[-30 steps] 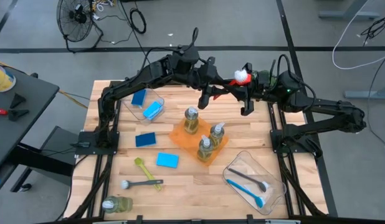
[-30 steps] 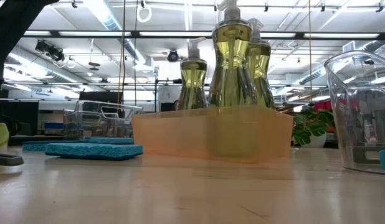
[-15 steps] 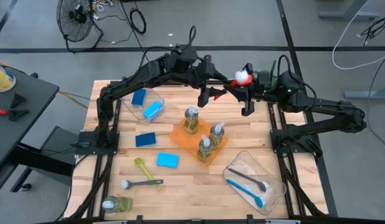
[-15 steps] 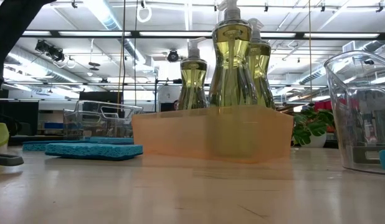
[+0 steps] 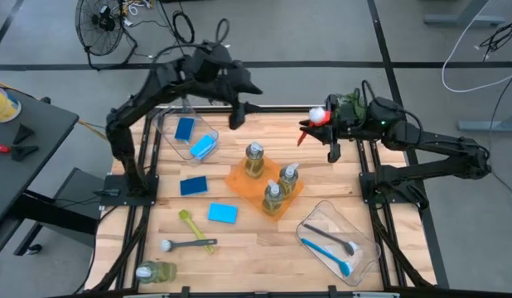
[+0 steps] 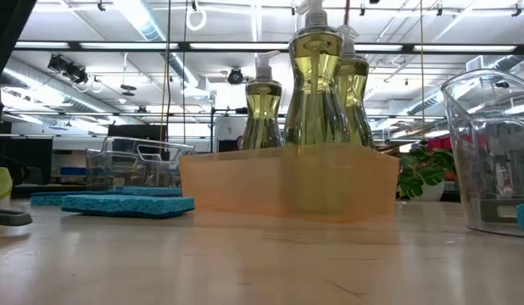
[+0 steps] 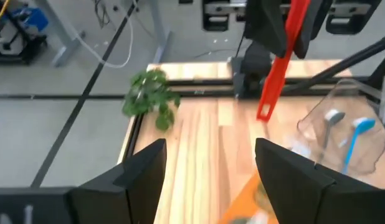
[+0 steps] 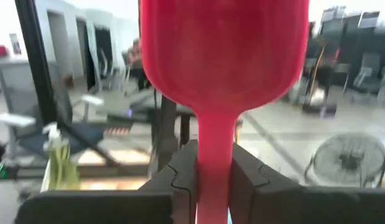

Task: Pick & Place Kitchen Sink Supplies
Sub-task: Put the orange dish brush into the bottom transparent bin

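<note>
Now that the left hand has let go and pulled back toward upper centre-left, fingers spread and empty, handover looks done. Red brush clamped in right hand alone, upper right of centre above the desk. Earlier: both hands met at the brush. Probably bound for lower-right bin.
</note>
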Available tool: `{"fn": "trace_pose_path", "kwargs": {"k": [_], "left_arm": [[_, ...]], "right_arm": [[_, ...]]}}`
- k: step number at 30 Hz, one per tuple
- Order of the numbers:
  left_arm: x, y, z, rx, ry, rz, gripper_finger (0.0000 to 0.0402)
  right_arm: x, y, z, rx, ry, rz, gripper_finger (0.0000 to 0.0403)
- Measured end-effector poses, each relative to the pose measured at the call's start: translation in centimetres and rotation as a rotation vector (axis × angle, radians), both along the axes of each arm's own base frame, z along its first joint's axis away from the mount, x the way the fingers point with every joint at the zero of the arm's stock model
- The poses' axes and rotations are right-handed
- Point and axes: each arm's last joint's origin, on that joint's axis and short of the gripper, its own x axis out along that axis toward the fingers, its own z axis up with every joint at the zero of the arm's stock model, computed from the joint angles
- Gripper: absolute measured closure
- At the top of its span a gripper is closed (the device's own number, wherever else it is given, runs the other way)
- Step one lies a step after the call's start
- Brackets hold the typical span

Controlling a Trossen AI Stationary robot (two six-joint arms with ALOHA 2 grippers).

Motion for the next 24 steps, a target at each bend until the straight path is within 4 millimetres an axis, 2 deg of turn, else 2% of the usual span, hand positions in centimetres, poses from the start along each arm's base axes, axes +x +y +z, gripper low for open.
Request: {"fn": "trace_pose_path", "kwargs": {"k": [7,11,16,24], "left_arm": [[-3.8,0.4,1.4,0.096,0.056,0.083,0.0154],[-5.3,0.8,2.2,0.142,0.053,0.176,0.0154],[-6.7,1.4,2.8,0.162,0.042,0.240,0.0154],[-8.3,2.8,2.8,0.180,0.084,0.301,0.0154]], "right_arm": [[-0.4,0.3,-2.2,0.100,0.231,0.071,0.0346],[-0.7,0.4,-3.1,0.124,0.328,0.073,0.0347],[-1.0,0.1,-3.6,0.141,0.380,0.052,0.0348],[-1.3,-0.4,-4.0,0.223,0.419,0.007,0.0349]]}}
